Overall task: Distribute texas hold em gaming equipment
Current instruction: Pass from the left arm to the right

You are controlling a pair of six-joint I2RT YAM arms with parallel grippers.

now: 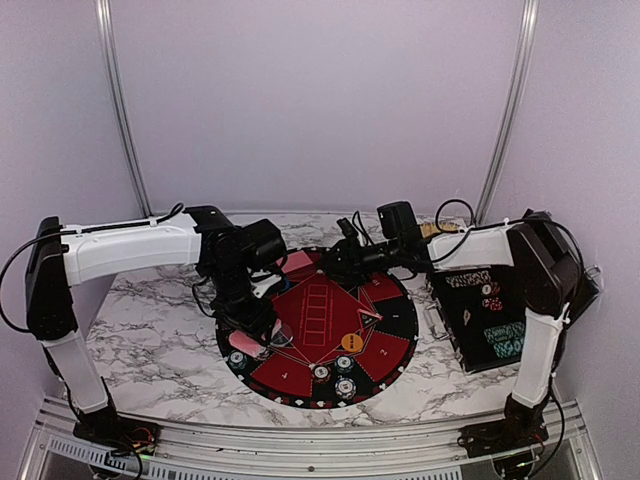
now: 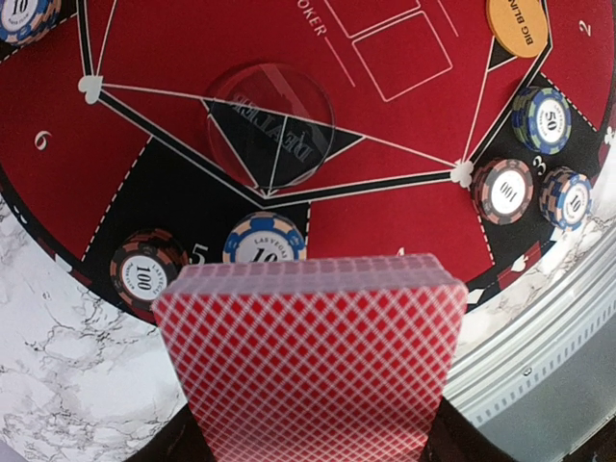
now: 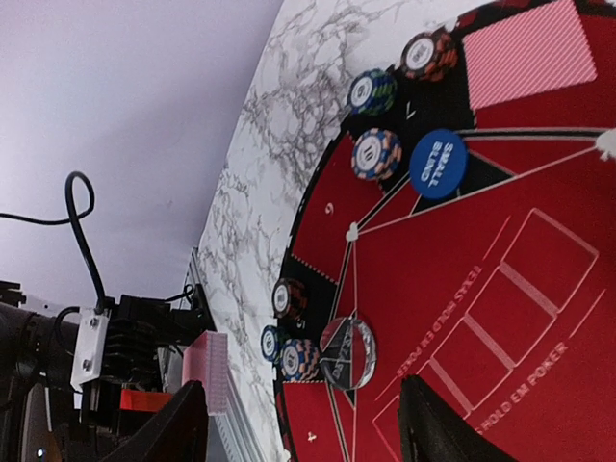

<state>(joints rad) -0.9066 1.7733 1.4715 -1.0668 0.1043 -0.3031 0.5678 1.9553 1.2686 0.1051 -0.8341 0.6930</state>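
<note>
Your left hand (image 2: 313, 438) is clenched on the deck of cards (image 2: 313, 346), with a dark finger (image 2: 197, 445) at either side of its lower end and the red lattice backs turned to the wrist camera. It hangs over the near left part of the mat (image 2: 385, 221). Just past the deck's top edge two stacks sit by the mat's rim: a dark chip stack marked 100 (image 2: 144, 274) and a blue-and-white chip stack (image 2: 265, 241), the second partly hidden by the deck. Further in, the clear dealer button (image 2: 269, 125) lies flat on a black wedge. Toward the right of that view a trio of chip stacks (image 2: 502, 191) clusters close together, and the orange big blind button (image 2: 517, 26) lies beyond them at the frame's top edge. Your right hand (image 3: 303, 385) is released, its jaws wide apart with nothing between them, held over the far part of the mat. Its wrist camera shows you the blue small blind button (image 3: 438, 164) flat on the mat, far-side chip stacks (image 3: 375, 154) just beside it along the rim, and a single card (image 3: 529, 53) lying face down near them. The mat rests on the marble bench (image 1: 150, 340), and the black case (image 1: 462, 345) sits on the bench just beside the mat on the right arm's side, with more chips racked inside.
</note>
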